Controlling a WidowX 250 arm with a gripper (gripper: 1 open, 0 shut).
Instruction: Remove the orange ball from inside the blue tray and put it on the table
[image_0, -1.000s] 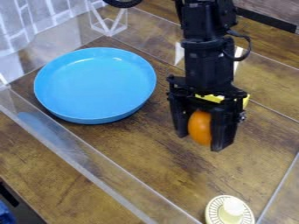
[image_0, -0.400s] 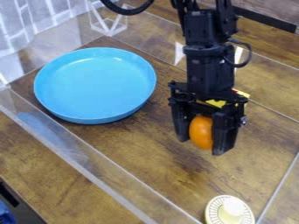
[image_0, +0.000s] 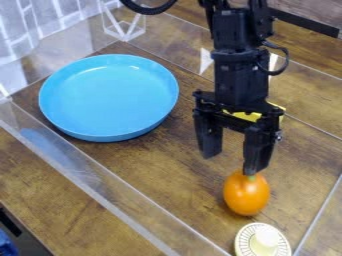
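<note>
Out from between the jaws since the earlier frame, the ball (image_0: 246, 193) now sits on the table (image_0: 134, 185), in front of the gripper (image_0: 238, 145) and just beside the lid (image_0: 262, 243). Taking the tray (image_0: 108, 97) as landmark, the ball is to its right and nearer the camera, well apart from it. The gripper, also right of the tray, stands wide open and has hold of nothing. Right of the tray too, the yellow block (image_0: 274, 112) shows partly behind the gripper.
</note>
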